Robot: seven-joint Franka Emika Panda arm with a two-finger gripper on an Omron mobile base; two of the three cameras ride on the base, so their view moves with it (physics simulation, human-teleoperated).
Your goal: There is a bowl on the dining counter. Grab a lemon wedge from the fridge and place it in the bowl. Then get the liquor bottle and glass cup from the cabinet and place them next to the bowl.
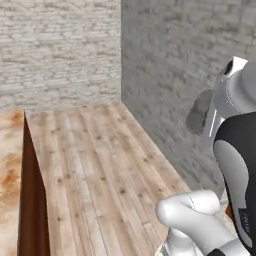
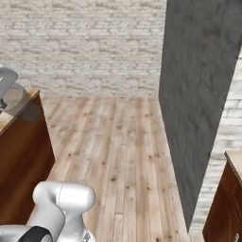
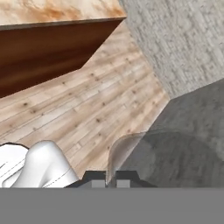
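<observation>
My gripper is shut on the glass cup, a greyish translucent tumbler whose curved wall rises just beyond the two dark fingertips. The same cup hangs in the air beside my white hand at the right of the left base view, and shows as a faint grey shape at the left edge of the right base view. The dining counter, beige marbled stone blotched rusty brown over a reddish wood base, lies off to the left with its corner well away from the cup.
Pale wooden floorboards stretch ahead to a light brick wall. A tall dark grey slab stands on the right. A second reddish wood counter sits at the lower right.
</observation>
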